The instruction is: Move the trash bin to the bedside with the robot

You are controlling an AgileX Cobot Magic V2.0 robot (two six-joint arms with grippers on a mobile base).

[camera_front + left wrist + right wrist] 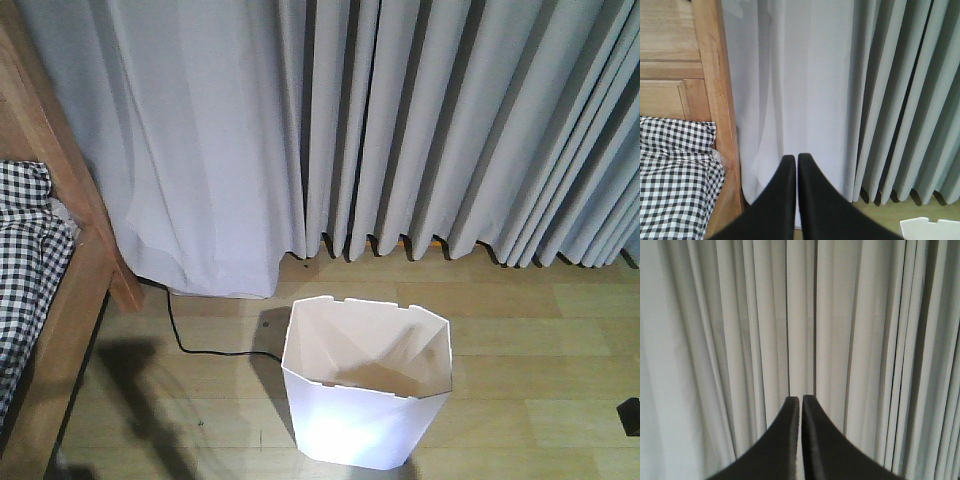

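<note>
White trash bin [366, 395] stands upright on the floor, bed frame [75, 240] well apart at its nine o'clock, both claws, left [796, 162] and right [800, 404], pressed together and empty; pushing low should avoid tipping.

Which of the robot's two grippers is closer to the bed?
The left. The left gripper points at the curtain right beside the wooden bed frame and its checked bedding. The right gripper faces only curtain; no bed in its view.
</note>
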